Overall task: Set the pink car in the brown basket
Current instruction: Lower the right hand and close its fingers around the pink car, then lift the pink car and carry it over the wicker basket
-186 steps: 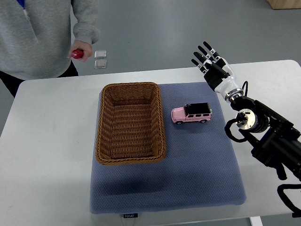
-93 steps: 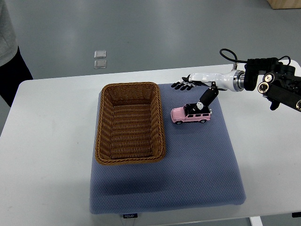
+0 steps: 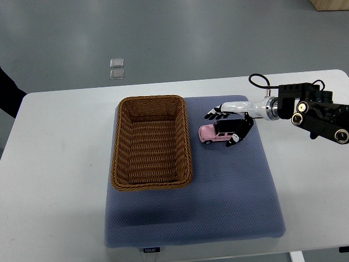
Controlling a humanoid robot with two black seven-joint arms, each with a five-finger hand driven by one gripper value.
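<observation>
Right hand (image 3: 228,121) reaching in over the car (image 3: 220,132), black fingers (image 3: 215,114) spread beyond its roof, thumb curled at its rear; not clearly gripping. Glossy pink boxy car with black roof sitting on the dimpled blue mat (image 3: 229,191), just beside the basket (image 3: 151,142). Woven brown wicker, rectangular, rounded corners. Smooth white tabletop (image 3: 54,180) beneath.

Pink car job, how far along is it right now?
Done: the right hand has reached the pink car. In hand: its fingers straddle the car, not visibly closed, car on the blue mat. Left: gripping, lifting, placing it in the empty brown basket.
</observation>
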